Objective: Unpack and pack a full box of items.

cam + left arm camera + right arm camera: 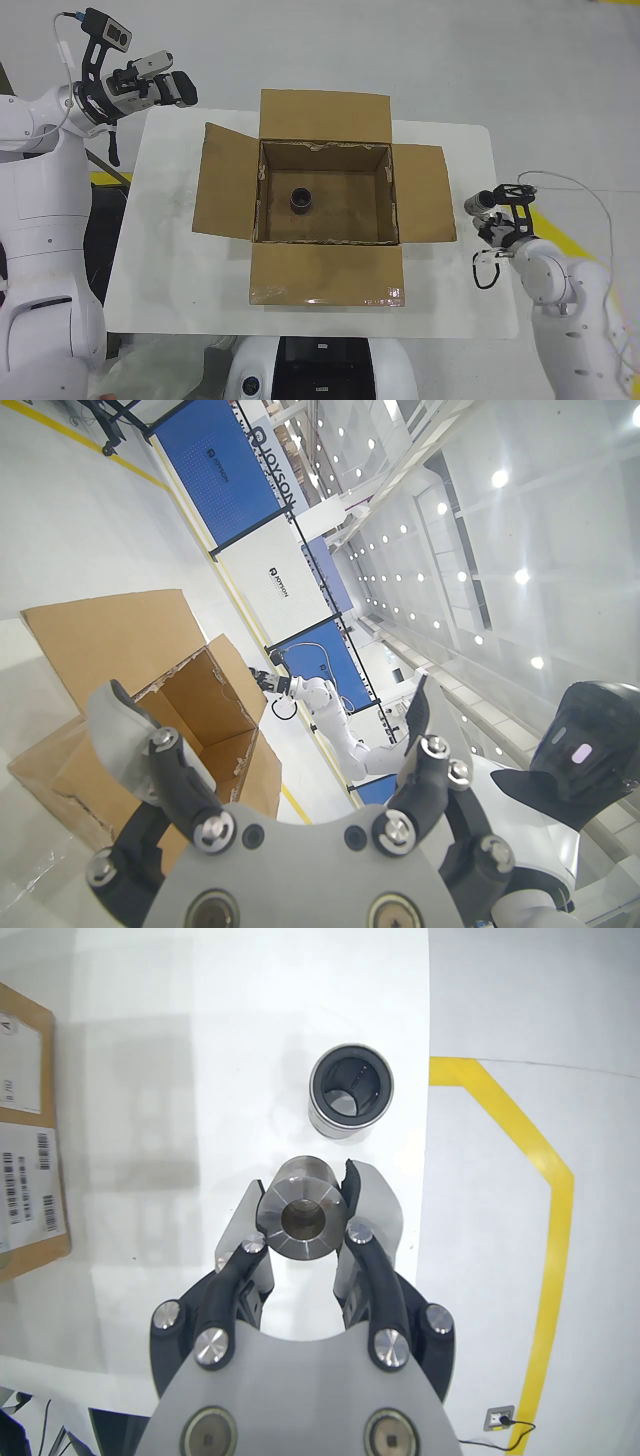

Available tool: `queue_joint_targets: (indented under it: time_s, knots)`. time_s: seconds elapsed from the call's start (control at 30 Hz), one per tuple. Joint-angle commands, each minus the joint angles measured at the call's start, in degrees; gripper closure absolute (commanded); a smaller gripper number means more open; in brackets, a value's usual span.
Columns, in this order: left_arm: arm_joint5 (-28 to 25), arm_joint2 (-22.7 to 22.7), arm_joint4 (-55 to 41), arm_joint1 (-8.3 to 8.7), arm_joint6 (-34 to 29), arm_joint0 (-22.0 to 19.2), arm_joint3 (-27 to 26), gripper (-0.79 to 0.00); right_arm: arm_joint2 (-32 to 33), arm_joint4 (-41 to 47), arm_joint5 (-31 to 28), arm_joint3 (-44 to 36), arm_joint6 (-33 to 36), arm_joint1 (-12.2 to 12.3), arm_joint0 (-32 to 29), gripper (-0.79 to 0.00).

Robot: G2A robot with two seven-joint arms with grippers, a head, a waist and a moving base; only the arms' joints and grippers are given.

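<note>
Clamping grey steel sleeve (281,1206), hollow bore, slotted face: right gripper (305,1184); left gripper (269,707) spread wide, empty.

Bright ceiling lamps (521,576) — soft shadows

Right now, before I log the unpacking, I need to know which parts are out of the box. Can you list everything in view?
cardboard box: one, brown, flaps open, mid-table
table: one, white, under the box
dark cylinder: one, dark metal, on the box floor
bearing sleeve: one, silver with black bore, upright on the table by the right gripper
hollow steel cylinder: one, grey, in the right gripper
floor line: one, yellow, past the table edge
left gripper: one, open, by the table's far left corner
right gripper: one, shut on the hollow steel cylinder, near the table's right edge
</note>
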Motion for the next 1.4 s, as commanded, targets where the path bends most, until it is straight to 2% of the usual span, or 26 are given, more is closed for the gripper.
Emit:
queue_joint_targets:
  time_s: [0.0,0.43,0.53,0.6,0.73,0.87,1.03,1.17,1.2,1.27,1.37]
  knots:
    - [0.0,0.0,0.0,0.0,0.0,0.0,0.0,-0.785,-0.52,-0.03,-0.01,0.97,0.03,-0.01,0.4,0.0]
    - [0.0,0.0,0.0,0.0,0.0,0.0,0.0,-0.785,-2.96,1.02,0.33,7.89,0.21,-0.07,3.79,-0.009]
    - [0.0,0.0,0.0,0.0,0.0,0.0,0.0,-0.785,-3.36,1.36,0.33,9.08,0.15,-0.08,4.48,-0.031]
    - [0.0,0.0,0.0,0.0,0.0,0.0,0.0,-0.785,-3.57,1.43,0.27,9.81,0.15,-0.06,4.92,-0.086]
    - [0.0,0.0,0.0,0.0,0.0,0.0,0.0,-0.785,-4.06,0.57,0.69,10.95,0.43,0.0,5.49,-0.132]
    - [0.0,0.0,0.0,0.0,0.0,0.0,0.0,-0.785,-5.31,-0.61,1.59,11.55,0.47,-0.07,6.06,-0.157]
    - [0.0,0.0,0.0,0.0,0.0,0.0,0.0,-0.785,-6.23,-1.4,1.94,12.05,0.53,-0.08,6.36,-0.249]
    - [0.0,0.0,0.0,0.0,0.0,0.0,0.0,-0.785,-6.51,-1.51,2.21,12.36,0.53,-0.08,6.5,-0.397]
    - [0.0,0.0,0.0,0.0,0.0,0.0,0.0,-0.785,-6.62,-1.55,2.21,12.35,0.57,-0.08,6.49,-0.468]
    - [0.0,0.0,0.0,0.0,0.0,0.0,0.0,-0.785,-6.72,-1.61,2.02,12.09,0.56,-0.05,6.34,-0.529]
    - [0.0,0.0,0.0,0.0,0.0,0.0,0.0,-0.785,-6.43,-1.91,2.12,11.25,0.36,0.04,5.99,-0.536]
